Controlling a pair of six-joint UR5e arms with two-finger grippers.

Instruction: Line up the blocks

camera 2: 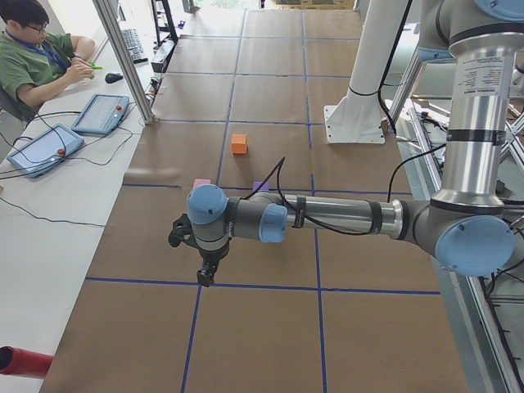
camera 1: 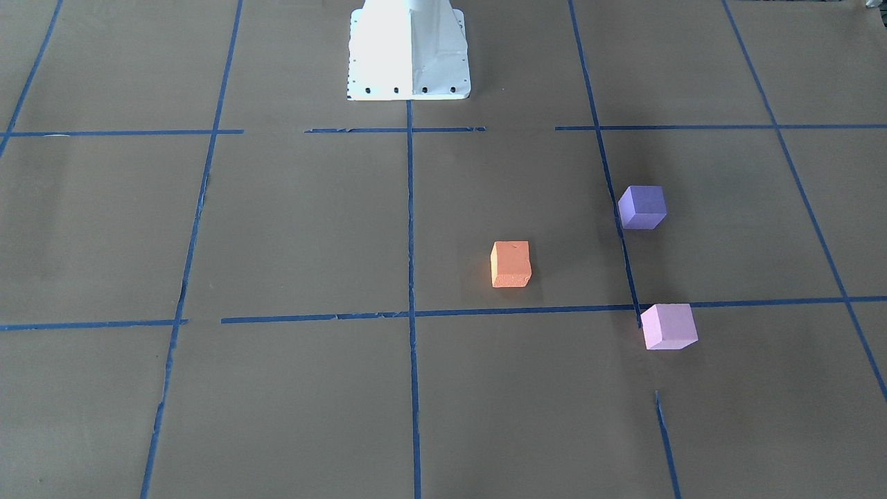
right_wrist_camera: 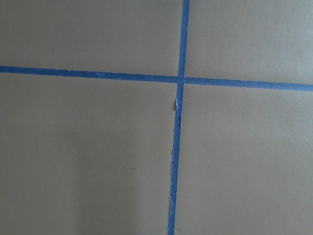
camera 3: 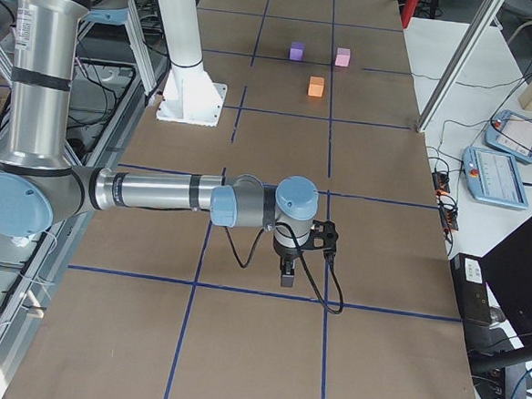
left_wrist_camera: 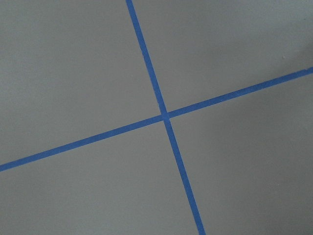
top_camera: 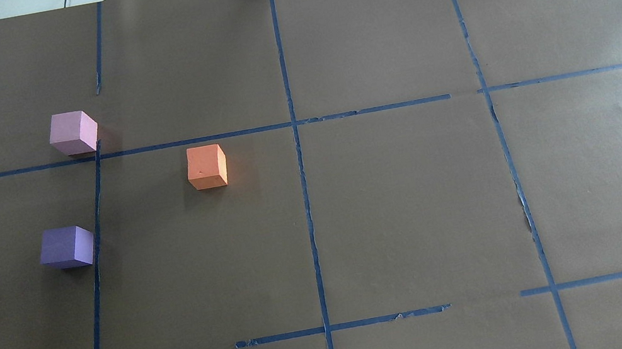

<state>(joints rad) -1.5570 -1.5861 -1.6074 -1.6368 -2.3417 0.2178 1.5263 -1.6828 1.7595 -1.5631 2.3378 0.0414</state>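
Three foam blocks sit apart on the brown paper, on the robot's left half. The orange block [camera 1: 511, 263] [top_camera: 206, 166] is nearest the middle. The dark purple block [camera 1: 642, 206] [top_camera: 66, 247] lies nearer the robot. The pale pink block [camera 1: 669, 326] [top_camera: 74, 132] sits farther out, at a tape crossing. My left gripper [camera 2: 207, 274] hangs over the table's left end, away from the blocks. My right gripper [camera 3: 286, 276] hangs over the far right end. Both show only in the side views, so I cannot tell if they are open or shut. Both wrist views show only tape crosses.
The white robot base [camera 1: 409, 52] stands at the table's near-robot edge. Blue tape lines [top_camera: 301, 170] grid the paper. An operator [camera 2: 33, 57] sits with control tablets [camera 2: 100, 113] beside the table. A metal post [camera 2: 123, 57] stands at the far edge.
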